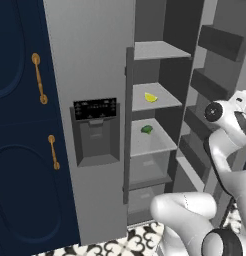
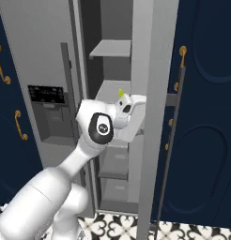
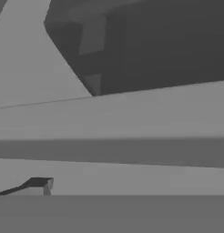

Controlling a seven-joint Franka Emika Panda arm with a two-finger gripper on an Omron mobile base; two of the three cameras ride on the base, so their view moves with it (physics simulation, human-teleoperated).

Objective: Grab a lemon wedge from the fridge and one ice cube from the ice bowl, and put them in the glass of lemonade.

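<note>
Wedge [image 1: 151, 97] on second fridge [image 1: 90, 60] shelf, centre-right in left view. Tool spread, empty. Advise: enter level above shelf, straddle wedge, avoid green lump [image 1: 146, 129] below.

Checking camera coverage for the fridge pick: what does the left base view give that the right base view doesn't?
Left base view alone: the small dark green vegetable on the shelf below the lemon wedge, and the open door's racks. Right base view alone: the open door's long dark handle, and the hand raised at the inside of the door, away from the wedge; whether it is open can't be judged there. Both: the fridge with its dispenser panel, the wedge and navy cabinets.
</note>
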